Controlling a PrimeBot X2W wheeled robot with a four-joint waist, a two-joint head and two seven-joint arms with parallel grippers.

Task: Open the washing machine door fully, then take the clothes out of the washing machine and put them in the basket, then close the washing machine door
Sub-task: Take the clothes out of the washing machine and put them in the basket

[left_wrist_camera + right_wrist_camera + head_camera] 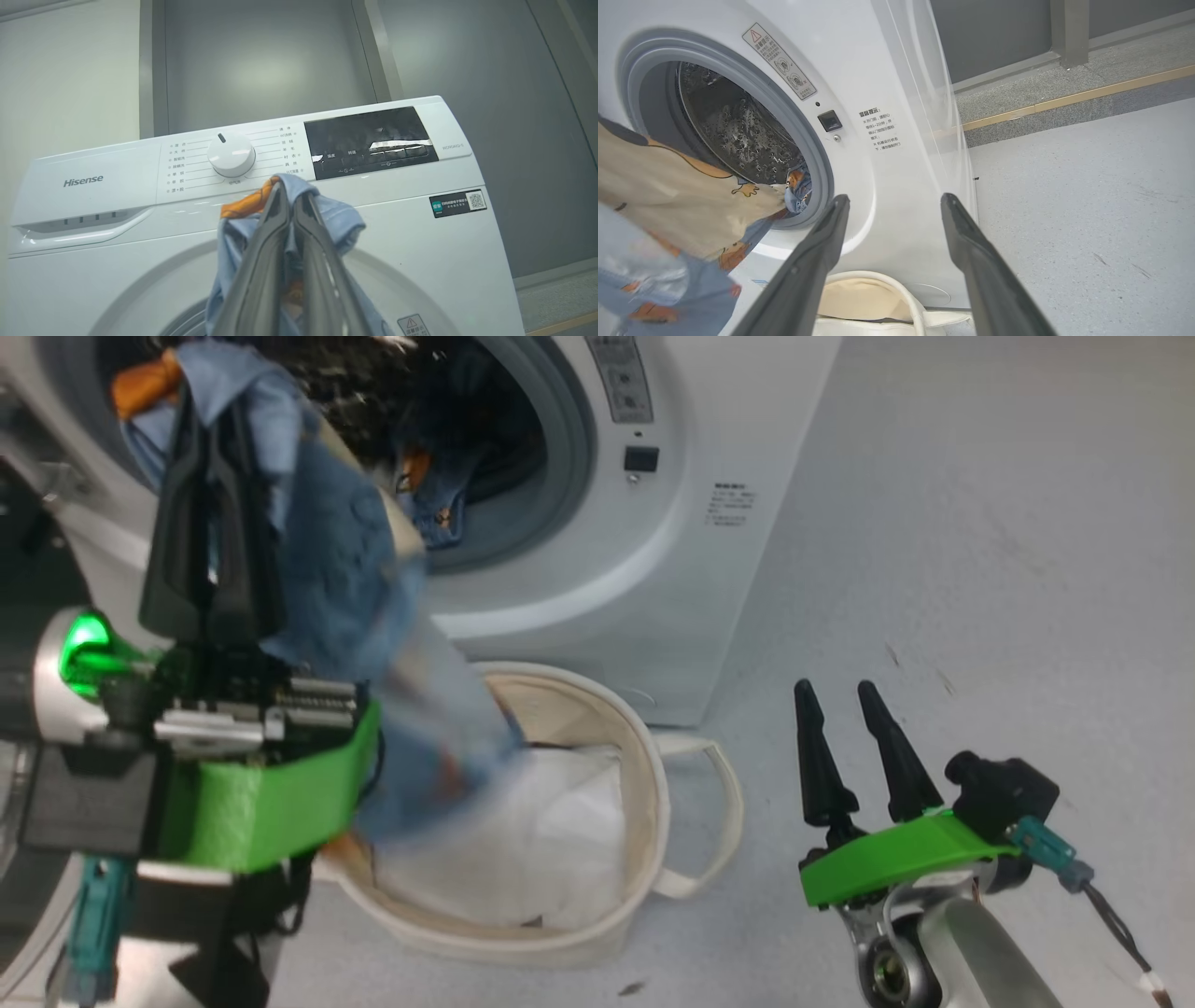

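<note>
My left gripper (213, 429) is shut on the clothes (345, 579), a light blue and cream garment with orange bears. It is raised in front of the washing machine (672, 551). The garment hangs down blurred, its lower end over the basket (644, 803). In the left wrist view the fingertips (280, 196) pinch the blue fabric (336, 219) below the control panel. More clothes (439, 495) lie in the drum (733, 130). A dark glossy shape at the left edge looks like the open washing machine door (28, 560). My right gripper (836, 689) stands open and empty, right of the basket.
A plain white folded sheet (560, 831) lies inside the basket, which stands on the grey floor (980, 569) against the machine's front. One basket handle (719, 821) loops out to the right. A wall and a raised kerb (1064, 98) run behind the machine.
</note>
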